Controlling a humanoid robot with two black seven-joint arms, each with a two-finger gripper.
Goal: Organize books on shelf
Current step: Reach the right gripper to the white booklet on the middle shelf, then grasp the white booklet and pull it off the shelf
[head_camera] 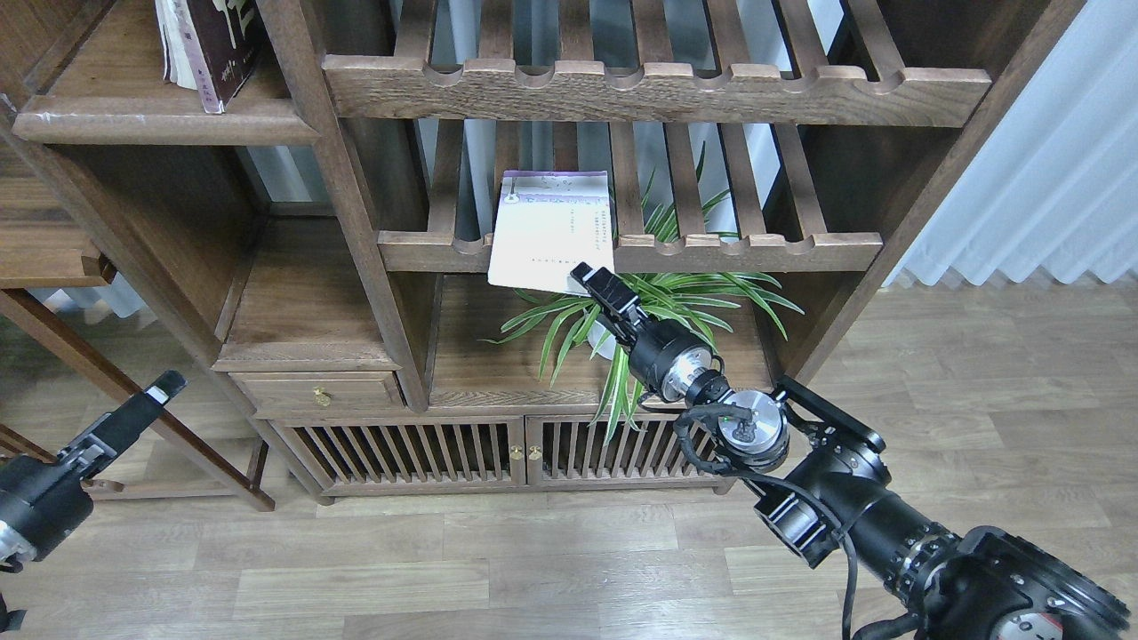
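Note:
A pale white-lavender book lies on the slatted middle rack, its lower edge hanging over the front rail. A dark maroon book with white characters stands on the solid brown shelf at the top left, with pale page edges beside it. The red book is out of view. My right gripper reaches up to the pale book's lower right corner; its fingers cannot be told apart. My left gripper hangs low at the left, far from the books, dark and small.
A potted spider plant stands on the board under the rack, right behind my right gripper. A notched slatted rack spans the top. A small drawer and a slatted cabinet sit below. A white curtain hangs at the right.

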